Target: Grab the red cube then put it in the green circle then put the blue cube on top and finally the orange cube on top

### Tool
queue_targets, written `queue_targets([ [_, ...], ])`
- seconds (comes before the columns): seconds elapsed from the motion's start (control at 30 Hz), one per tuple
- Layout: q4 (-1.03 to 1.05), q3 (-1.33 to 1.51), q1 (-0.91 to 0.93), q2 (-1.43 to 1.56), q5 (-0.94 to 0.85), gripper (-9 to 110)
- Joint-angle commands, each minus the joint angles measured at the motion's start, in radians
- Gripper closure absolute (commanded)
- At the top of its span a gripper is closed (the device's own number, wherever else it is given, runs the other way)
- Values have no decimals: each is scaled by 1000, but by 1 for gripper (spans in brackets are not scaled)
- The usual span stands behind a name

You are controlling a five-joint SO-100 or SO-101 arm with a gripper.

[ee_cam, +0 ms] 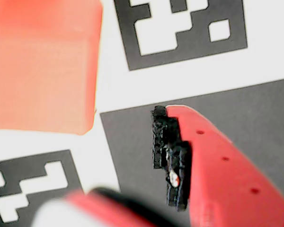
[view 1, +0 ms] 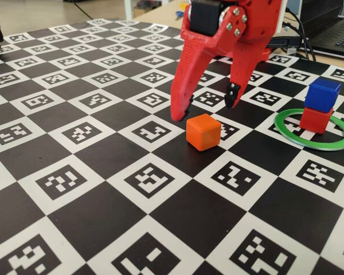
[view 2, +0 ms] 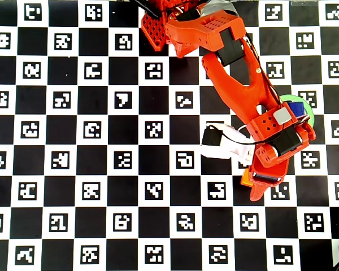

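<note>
The orange cube [view 1: 203,132] sits on the bench, just before the end effector [view 1: 208,106], which hangs tips-down, spread wide and empty. Farther right, the fixed view shows the blue cube [view 1: 322,94] stacked on the red cube [view 1: 316,120] inside the green circle [view 1: 298,138].

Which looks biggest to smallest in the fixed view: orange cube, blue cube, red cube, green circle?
1. Green circle, widest.
2. Orange cube, though it sits nearer the camera.
3. Blue cube and red cube, stacked, look about alike, so I won't rank them.
</note>
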Motion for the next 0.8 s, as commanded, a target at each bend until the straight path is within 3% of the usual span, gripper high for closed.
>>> queue_targets([
  [0.0, -32, 3, 5, 43, 6, 60],
  [0.77, -202, 126, 37, 15, 6, 67],
])
